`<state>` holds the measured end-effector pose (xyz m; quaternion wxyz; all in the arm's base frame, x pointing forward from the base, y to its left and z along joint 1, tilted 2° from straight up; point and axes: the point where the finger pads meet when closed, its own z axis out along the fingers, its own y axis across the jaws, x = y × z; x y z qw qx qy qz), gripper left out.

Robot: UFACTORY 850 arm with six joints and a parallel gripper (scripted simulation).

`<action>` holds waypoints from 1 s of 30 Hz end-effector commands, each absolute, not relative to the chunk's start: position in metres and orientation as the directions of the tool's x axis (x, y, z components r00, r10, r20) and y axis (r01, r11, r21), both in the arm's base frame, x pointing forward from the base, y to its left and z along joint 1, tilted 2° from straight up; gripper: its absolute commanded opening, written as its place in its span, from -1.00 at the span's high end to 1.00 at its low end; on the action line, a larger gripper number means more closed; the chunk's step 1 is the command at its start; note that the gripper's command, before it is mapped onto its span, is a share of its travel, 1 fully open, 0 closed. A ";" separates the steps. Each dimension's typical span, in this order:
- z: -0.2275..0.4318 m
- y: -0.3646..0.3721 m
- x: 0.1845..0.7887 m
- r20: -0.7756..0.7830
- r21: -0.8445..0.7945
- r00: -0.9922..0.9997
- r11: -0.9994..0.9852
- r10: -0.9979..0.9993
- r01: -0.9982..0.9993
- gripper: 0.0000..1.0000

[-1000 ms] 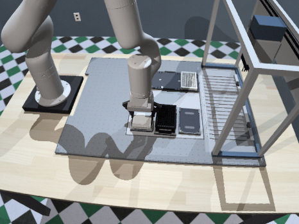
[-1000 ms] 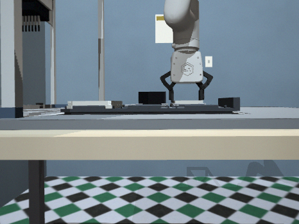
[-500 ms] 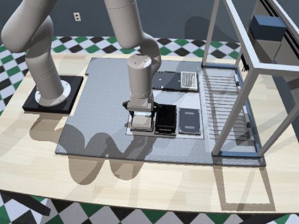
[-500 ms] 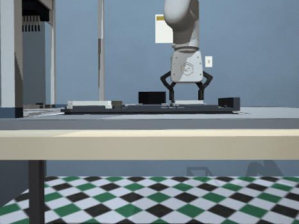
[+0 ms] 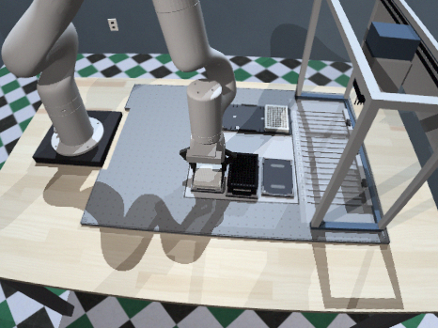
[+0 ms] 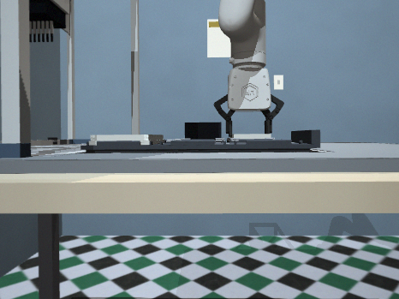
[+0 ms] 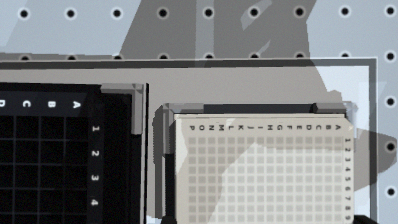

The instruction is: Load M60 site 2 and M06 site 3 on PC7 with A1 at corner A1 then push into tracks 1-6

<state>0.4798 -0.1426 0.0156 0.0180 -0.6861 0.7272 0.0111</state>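
The gripper [image 6: 249, 134] is down over nest S1 with its fingers [image 6: 229, 129] spread wide and clamped on the long sides of M60 [image 7: 265, 170], the cream 384-well plate, which sits in the nest nearest the arm's base. Right beside it stands the black deep-well block M09 [image 5: 243, 173], close to the near finger, and past that the third nest [image 5: 277, 178] shows only a dark tray. The carrier PC7 [image 5: 244, 119] lies on the apron behind the nests, M06 [image 5: 276, 117] on its end near the rails [image 5: 329, 160]. The instrument's frame [image 5: 350, 157] towers over those rails.
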 end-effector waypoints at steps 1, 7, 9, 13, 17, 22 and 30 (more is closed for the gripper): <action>0.016 -0.143 0.481 -0.041 -0.010 -0.058 0.058 -0.997 -0.998 1.00; 0.016 -0.143 0.481 -0.041 -0.010 -0.058 0.058 -0.997 -0.998 1.00; 0.016 -0.143 0.481 -0.041 -0.010 -0.058 0.058 -0.997 -0.998 1.00; 0.016 -0.143 0.481 -0.041 -0.010 -0.058 0.058 -0.997 -0.998 1.00; 0.016 -0.143 0.481 -0.041 -0.010 -0.058 0.058 -0.997 -0.998 1.00; 0.016 -0.143 0.481 -0.041 -0.010 -0.058 0.058 -0.997 -0.998 1.00; 0.019 -0.143 0.480 -0.041 -0.010 -0.058 0.058 -0.997 -0.998 1.00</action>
